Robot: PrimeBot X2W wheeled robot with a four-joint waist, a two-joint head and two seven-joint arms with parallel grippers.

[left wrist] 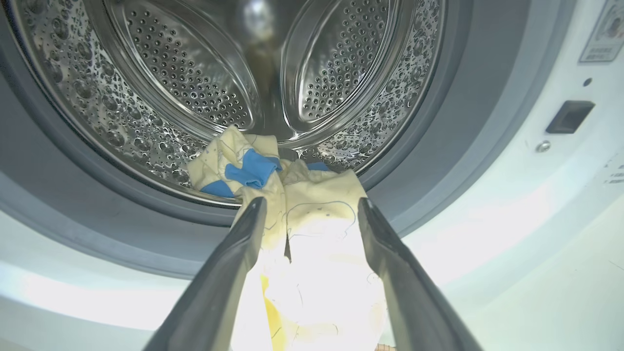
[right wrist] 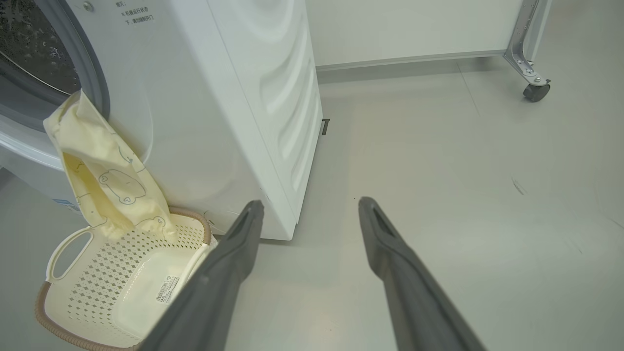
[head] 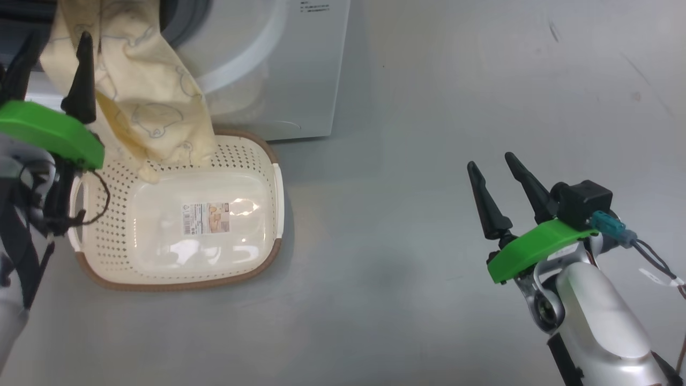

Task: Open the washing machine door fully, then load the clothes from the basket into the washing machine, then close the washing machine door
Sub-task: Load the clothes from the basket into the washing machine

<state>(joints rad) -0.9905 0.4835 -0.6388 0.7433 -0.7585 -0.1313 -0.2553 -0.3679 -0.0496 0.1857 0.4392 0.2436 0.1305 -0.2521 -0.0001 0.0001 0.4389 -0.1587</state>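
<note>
While clothes (head: 144, 102) hang half out of the drum (left wrist: 185, 83), left tool (left wrist: 311, 204) (fingers spread) should regrip low, push deep.

No word readable outright. On the bottom of the basket (head: 107, 252), a label sticker (head: 206, 218) with a barcode and a small picture, print too fine to read. On the front of the washing machine (head: 305, 80), short lines of small dark print (right wrist: 130, 13), possibly Chinese characters. On the same front in the left wrist view, a framed notice label (left wrist: 603, 31), blurred.

Bright even light, glare on the basket (head: 246, 206), clothes (left wrist: 317, 263) blown out
</note>
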